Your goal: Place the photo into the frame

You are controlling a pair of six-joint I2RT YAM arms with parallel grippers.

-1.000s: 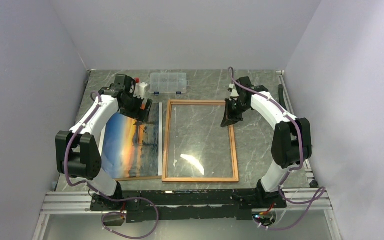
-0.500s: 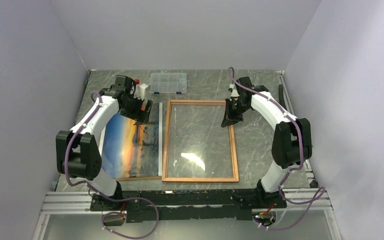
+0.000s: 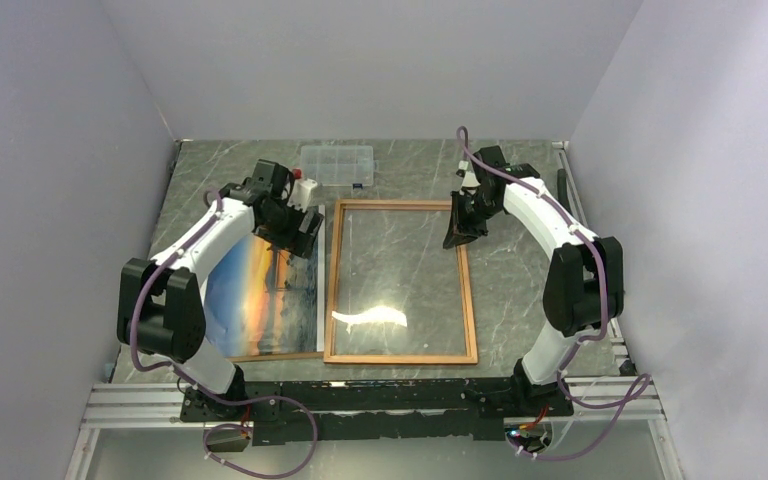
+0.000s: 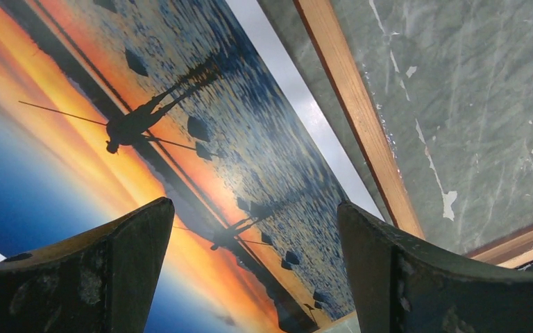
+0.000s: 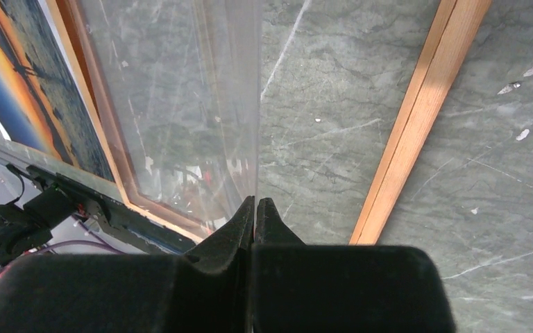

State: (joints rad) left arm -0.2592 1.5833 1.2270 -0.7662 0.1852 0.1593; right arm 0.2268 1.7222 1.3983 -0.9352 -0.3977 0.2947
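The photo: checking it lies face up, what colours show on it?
Orange and blue sunset with dark silhouettes; the photo shows best in the left wrist view.

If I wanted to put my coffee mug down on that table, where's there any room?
Bare table right of the frame, and a strip behind it beside the clear box. The left is crowded: photo, left gripper open above it.

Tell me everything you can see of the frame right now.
The frame lies flat in the middle of the table. It is a large rectangle of narrow wood-coloured rails. Its clear pane, glossy with glare, appears lifted along its right edge, inside the right rail, where the right gripper is shut on it. The photo lies just left of the left rail, with a thin strip of table between them.
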